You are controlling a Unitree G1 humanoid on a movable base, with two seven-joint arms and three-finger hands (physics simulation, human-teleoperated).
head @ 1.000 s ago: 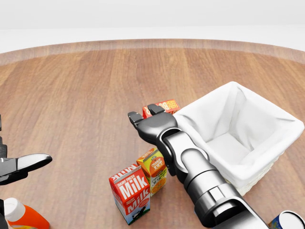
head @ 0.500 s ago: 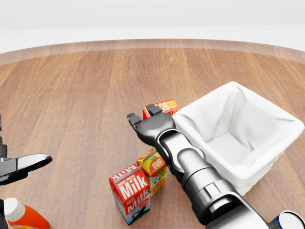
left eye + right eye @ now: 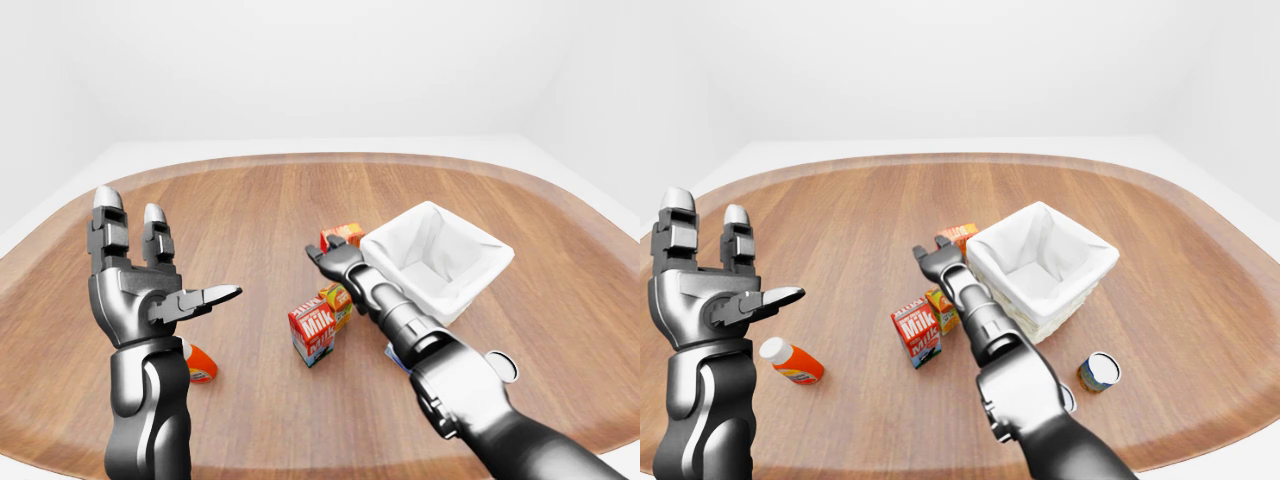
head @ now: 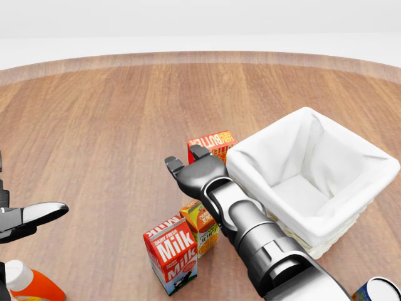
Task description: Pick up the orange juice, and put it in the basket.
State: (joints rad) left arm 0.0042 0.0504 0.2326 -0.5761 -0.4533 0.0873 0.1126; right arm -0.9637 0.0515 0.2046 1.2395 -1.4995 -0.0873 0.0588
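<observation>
1. My right hand (image 4: 188, 168) hovers over the worktop (image 4: 94, 125) in the head view, fingers spread and holding nothing, with the forearm running down to about 5 o'clock of the picture.
2. The orange juice (image 4: 202, 227) stands upright on the worktop just at 6 o'clock of that hand — my forearm crosses over its upper right edge, and I cannot tell whether the arm touches it.
3. A milk carton (image 4: 171, 254) stands just beside the juice, at about 8 o'clock of it; the two look very close, and whether they touch I cannot tell.
4. The basket (image 4: 376, 164), lined in white, sits at 3 o'clock of my right hand, tilted a little in the picture.
5. An orange-red box (image 4: 216, 140) lies flat at 1 o'clock of the hand, right against the basket's near corner.
6. My left hand (image 3: 150, 290) is raised well clear of the worktop at 9 o'clock in the left-eye view — fingers (image 3: 107, 228) pointing up, thumb out to the side, open and empty.
7. An orange bottle with a white cap (image 3: 790, 362) lies on its side below that hand in the right-eye view.
8. A can (image 3: 1099, 371) stands at 5 o'clock of the basket in the right-eye view, apart from it.
</observation>
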